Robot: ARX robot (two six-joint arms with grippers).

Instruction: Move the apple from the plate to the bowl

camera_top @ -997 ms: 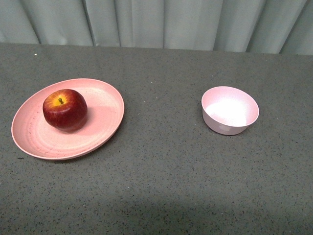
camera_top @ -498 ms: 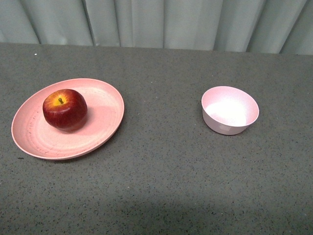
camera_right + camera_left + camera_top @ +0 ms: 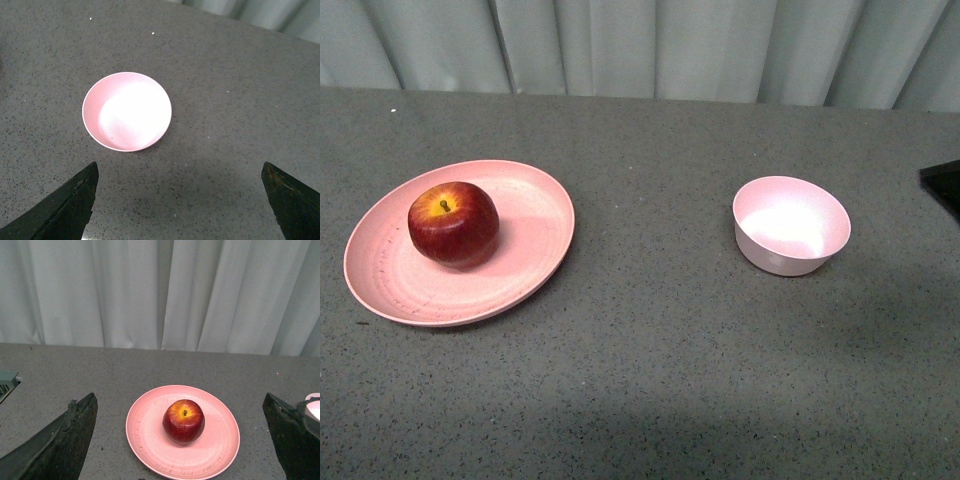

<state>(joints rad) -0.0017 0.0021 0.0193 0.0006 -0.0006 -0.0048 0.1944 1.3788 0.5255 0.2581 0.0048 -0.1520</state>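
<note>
Sitting on the plate (image 3: 520, 255), the apple (image 3: 453, 223) points its stem up; left gripper (image 3: 178, 398) and right gripper (image 3: 178, 165) gape empty.

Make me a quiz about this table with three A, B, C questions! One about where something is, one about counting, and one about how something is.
1. Where is the apple?
A. on the plate
B. in a cup
C. on a box

2. How many pink dishes stand on the table?
A. one
B. two
C. three

3. The bowl is:
A. empty
B. full of fruit
C. upside down

Answers: 1 A, the apple rests on the plate. 2 B, there are only the plate and the bowl. 3 A, its whitish inside is bare.
</note>
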